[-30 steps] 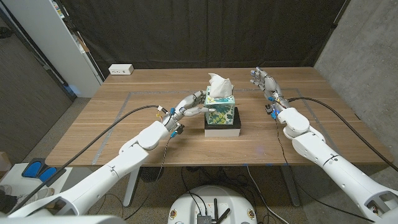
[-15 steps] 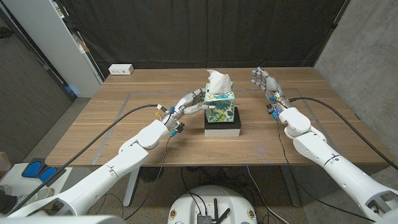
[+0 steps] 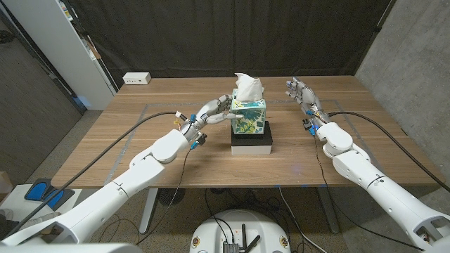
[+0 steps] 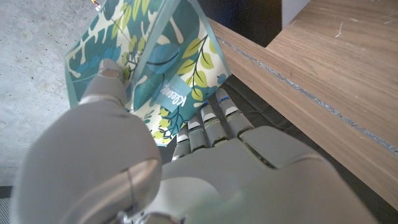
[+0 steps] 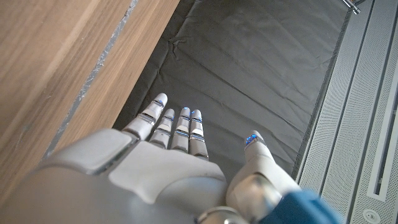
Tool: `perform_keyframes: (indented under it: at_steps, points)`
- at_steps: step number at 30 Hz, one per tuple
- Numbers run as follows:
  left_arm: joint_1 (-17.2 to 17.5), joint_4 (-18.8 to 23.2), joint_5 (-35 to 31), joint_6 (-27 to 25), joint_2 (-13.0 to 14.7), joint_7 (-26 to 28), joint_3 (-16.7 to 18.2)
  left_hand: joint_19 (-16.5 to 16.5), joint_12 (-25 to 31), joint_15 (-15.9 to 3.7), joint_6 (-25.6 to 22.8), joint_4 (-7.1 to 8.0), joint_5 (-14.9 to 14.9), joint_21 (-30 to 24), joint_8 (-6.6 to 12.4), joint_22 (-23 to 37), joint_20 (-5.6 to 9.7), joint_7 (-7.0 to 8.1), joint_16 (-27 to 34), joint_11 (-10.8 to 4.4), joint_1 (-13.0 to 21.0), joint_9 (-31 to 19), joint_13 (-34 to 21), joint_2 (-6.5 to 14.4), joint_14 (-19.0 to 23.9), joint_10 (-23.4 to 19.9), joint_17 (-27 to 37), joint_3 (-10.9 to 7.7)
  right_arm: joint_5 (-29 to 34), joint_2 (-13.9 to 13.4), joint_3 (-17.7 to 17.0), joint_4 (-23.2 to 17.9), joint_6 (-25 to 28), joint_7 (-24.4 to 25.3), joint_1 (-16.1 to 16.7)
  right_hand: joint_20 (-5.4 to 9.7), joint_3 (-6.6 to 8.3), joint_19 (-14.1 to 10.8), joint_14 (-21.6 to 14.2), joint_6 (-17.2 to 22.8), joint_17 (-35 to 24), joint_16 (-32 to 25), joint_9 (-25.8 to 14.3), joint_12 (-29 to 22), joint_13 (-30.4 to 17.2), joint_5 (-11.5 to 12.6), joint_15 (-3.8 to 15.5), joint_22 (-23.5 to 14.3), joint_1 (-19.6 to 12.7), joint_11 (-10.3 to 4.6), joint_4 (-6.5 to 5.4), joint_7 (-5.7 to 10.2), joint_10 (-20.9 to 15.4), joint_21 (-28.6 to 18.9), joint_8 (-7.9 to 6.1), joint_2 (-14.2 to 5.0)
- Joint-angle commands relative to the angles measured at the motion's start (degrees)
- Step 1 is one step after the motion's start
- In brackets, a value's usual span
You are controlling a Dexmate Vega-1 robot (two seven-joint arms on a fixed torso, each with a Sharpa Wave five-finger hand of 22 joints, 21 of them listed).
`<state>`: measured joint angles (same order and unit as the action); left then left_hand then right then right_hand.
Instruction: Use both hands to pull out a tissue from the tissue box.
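On the wooden table point(image 3: 140, 133), your left hand point(image 3: 214, 112) grips the tissue box point(image 3: 248, 116), tissue point(image 3: 247, 87) sticking up, your right hand point(image 3: 298, 92) raised nearby, fingers spread, holding nothing.

Even, soft overhead light on the desk point(image 3: 140, 133) in the head view, sharp across the middle, with straight lines bowing at the corners. Shadows stay faint and short. In the left wrist view the hand point(image 4: 186, 174) looms blurred, out of focus.

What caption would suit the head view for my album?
Left hand grips the leafy tissue box while the right hand hovers open beside it.
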<state>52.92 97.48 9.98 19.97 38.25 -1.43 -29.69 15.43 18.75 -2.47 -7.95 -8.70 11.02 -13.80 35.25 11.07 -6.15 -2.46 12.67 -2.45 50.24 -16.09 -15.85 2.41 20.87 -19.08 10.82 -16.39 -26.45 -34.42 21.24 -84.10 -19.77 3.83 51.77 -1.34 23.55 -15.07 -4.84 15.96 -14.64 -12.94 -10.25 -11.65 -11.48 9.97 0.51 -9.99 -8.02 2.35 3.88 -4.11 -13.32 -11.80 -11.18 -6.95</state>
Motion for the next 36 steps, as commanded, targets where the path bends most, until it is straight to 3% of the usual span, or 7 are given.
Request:
perform_keyframes:
  at_steps: [1, 15, 20, 30, 33, 36]
  points:
    - [-0.12, 3.4, 1.02, -2.05, 1.86, -0.67, 1.32, -0.38, -0.33, -1.07, 0.52, 0.23, 0.26, 0.11, 0.59, 0.31, 0.04, 0.06, -0.12, 0.13, -0.28, -0.22, -0.37, 0.52, -0.17, 0.51, 0.08, -0.21, -2.28, 0.77, -0.31, 2.01, -0.21, -1.55, -0.84, -0.17, 0.11, -0.17, 0.43, 0.04, 0.09, 0.22, -0.3, 0.31, -0.15, 0.34, 0.29, -0.12, -0.09, -0.07, 0.43, 0.16, 0.63, 0.33, 0.11, -0.83]
    - [0.14, 3.61, 0.65, -1.79, 2.14, -0.07, 1.85, -0.55, -0.63, -0.98, 1.12, 0.16, 0.32, 0.16, 0.88, 0.35, -0.03, 0.17, -0.41, 0.24, -0.7, -0.49, -0.83, 0.82, -0.5, 1.0, 0.05, -0.37, -6.61, 2.13, -0.7, 4.31, -0.8, -4.98, -1.52, 0.28, 0.24, 0.01, 1.43, -1.98, 0.31, 0.61, -0.28, 0.84, -0.11, 0.37, -0.05, -0.11, -0.31, -0.07, 0.78, 0.21, 2.43, 0.4, 0.79, -0.94]
    - [-0.01, 3.2, 0.78, -1.47, 2.02, -0.22, 1.84, -0.56, -0.73, -1.07, 1.15, 0.16, 0.34, 0.15, 1.05, 0.36, 0.02, 0.06, -0.47, 0.18, -0.9, -0.58, -0.99, 0.93, -0.56, 1.12, 0.06, -0.43, -7.88, 2.46, -0.84, 4.57, -0.71, -5.81, -1.55, 1.13, 0.46, 1.18, 3.92, -8.15, 0.82, 1.46, -0.12, 1.65, 0.16, 0.38, 0.2, -0.05, -0.8, -0.8, 1.5, 0.39, 6.96, 0.78, 1.67, -0.96]
    - [-0.59, 2.44, 0.89, -1.03, 1.72, -0.67, 1.65, -0.53, -0.85, -1.23, 1.38, -0.07, 0.37, 0.13, 1.26, 0.38, 0.16, 0.18, -0.64, -0.04, -0.91, -0.71, -1.24, 0.89, -0.77, 1.24, 0.01, -0.52, -10.57, 2.54, -1.54, 4.65, -1.1, -8.06, -0.93, 1.57, 0.41, 3.03, 6.52, -10.93, 1.23, 2.09, 0.0, 1.77, 0.35, 0.28, 0.25, -0.01, -0.82, -1.29, 1.75, 0.42, 10.03, 1.21, 1.5, -0.94]
    - [-0.87, 2.14, 0.98, -0.89, 1.56, -0.86, 1.56, -0.59, -0.91, -1.22, 1.51, -0.02, 0.38, 0.15, 1.31, 0.39, 0.12, 0.11, -0.67, 0.09, -0.99, -0.75, -1.32, 1.05, -0.89, 1.34, 0.04, -0.58, -11.67, 1.5, -1.51, 4.04, 0.19, -9.89, -0.77, 2.32, 0.16, 4.2, 8.18, -12.77, 1.31, 2.22, 0.07, 1.73, 0.47, 0.1, 0.59, 0.02, -0.18, -1.55, 1.32, 0.46, 11.83, 1.33, 1.53, -1.16]
    - [-1.15, 1.83, 1.07, -0.71, 1.42, -1.11, 1.44, -0.61, -0.96, -1.27, 1.51, -0.1, 0.39, 0.15, 1.39, 0.39, 0.18, 0.11, -0.71, 0.06, -0.98, -0.79, -1.39, 1.04, -0.96, 1.42, 0.03, -0.61, -11.74, 0.6, -1.48, 3.03, 1.25, -10.05, -0.33, 3.52, -0.57, 7.13, 11.66, -16.46, 1.35, 2.34, 0.12, 1.84, 0.64, 0.17, 1.27, 0.11, 1.74, -1.96, -0.14, 0.72, 16.01, 1.64, 1.54, -1.43]
